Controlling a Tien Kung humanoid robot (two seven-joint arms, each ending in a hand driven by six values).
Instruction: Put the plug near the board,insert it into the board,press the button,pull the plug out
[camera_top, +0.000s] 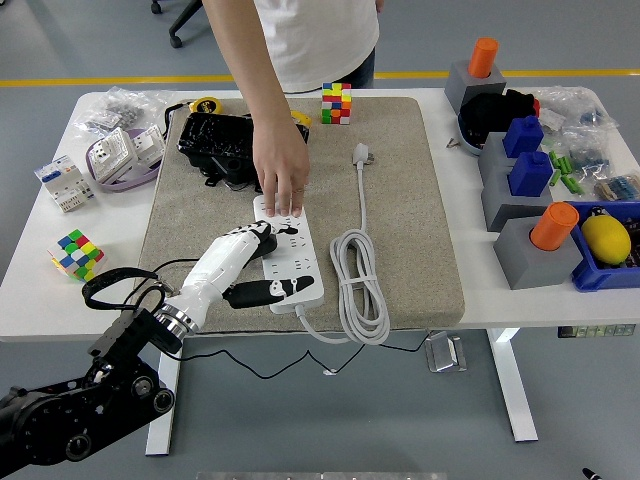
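A white power strip (303, 262) lies on the tan mat (410, 220). A person's hand (282, 172) presses down on its far end. My left hand (275, 260) reaches in from the lower left and rests on the strip's left side. Its fingers (250, 240) are open and empty over the strip's sockets. The thumb (262, 291) stretches across the strip's near end. A thin black cable (250, 368) trails off below the table edge.
The strip's own white plug (362, 153) and coiled cord (360, 285) lie right of it. A black device (215, 145) sits behind, and cubes (80, 252) (337, 102) lie left and at the back. Grey blocks with pegs (530, 250) and a blue bin (607, 262) crowd the right.
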